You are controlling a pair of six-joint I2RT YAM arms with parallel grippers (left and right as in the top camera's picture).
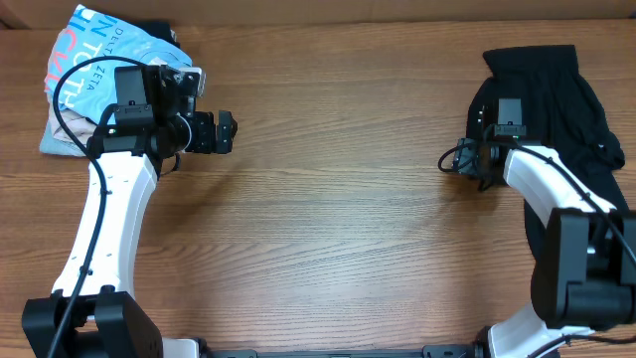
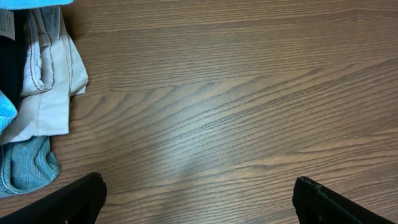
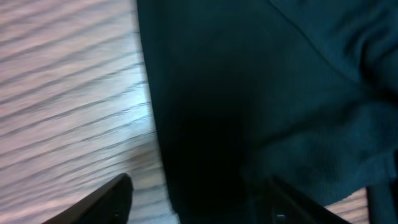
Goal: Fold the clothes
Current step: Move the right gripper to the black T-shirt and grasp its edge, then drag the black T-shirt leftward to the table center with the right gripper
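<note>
The black garment [image 1: 556, 94] lies crumpled at the right side of the table, partly under my right arm. In the right wrist view it [image 3: 267, 93] fills most of the frame. My right gripper [image 1: 463, 159] is open at the garment's left edge. In the right wrist view its jaws [image 3: 199, 202] straddle that edge, one finger over bare wood and one over the cloth. My left gripper [image 1: 225, 131] is open and empty over bare table, to the right of the other clothes. Its jaws [image 2: 199, 202] show only wood between them.
A light blue lettered T-shirt [image 1: 94, 70] lies on a pile at the back left. Beige fabric [image 2: 53, 81] and blue-grey fabric [image 2: 28, 168] from that pile show at the left of the left wrist view. The wooden table [image 1: 338, 229] lies between the arms.
</note>
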